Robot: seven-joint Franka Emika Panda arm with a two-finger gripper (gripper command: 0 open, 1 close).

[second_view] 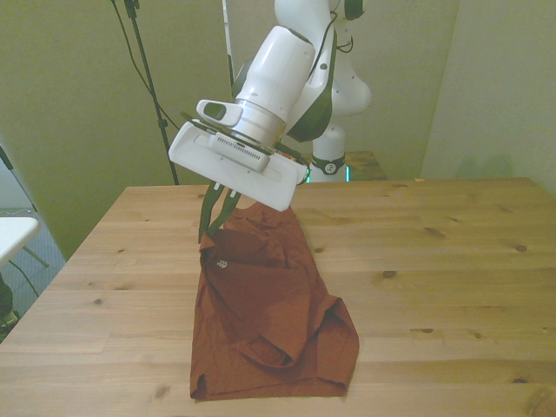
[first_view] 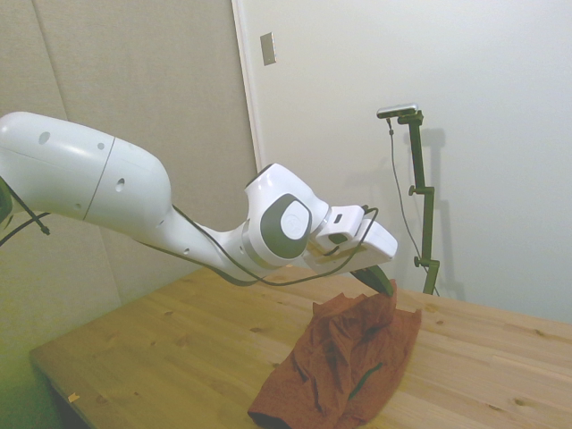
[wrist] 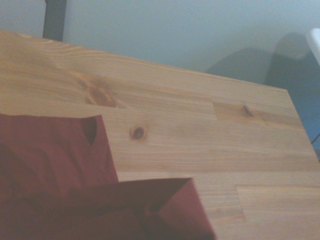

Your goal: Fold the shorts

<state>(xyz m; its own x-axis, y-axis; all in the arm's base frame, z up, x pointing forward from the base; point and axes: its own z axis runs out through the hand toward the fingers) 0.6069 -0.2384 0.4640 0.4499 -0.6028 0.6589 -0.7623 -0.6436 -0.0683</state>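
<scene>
Cloth is hanging from the claw [second_view: 215, 215], which is pinching one corner of the shorts [second_view: 269, 313] and holding it lifted above the bench [second_view: 452, 287], so the fingers are clenched on fabric. The rest of the shorts is lying rumpled on the wood, trailing down from the raised corner to a bunched heap near the bench edge closest to the front camera. Judging by the sag and the creases, the fabric is looking light, soft and limp, with no stiffness to carry a fold on its own; it is likely draping and dragging rather than sliding cleanly. A corner or hem edge is seeming the best place to grip, since the middle would only bunch. There is one pair of shorts, one claw and one bench; a dark pocket slit [first_view: 365, 380] is showing in the side view.
</scene>
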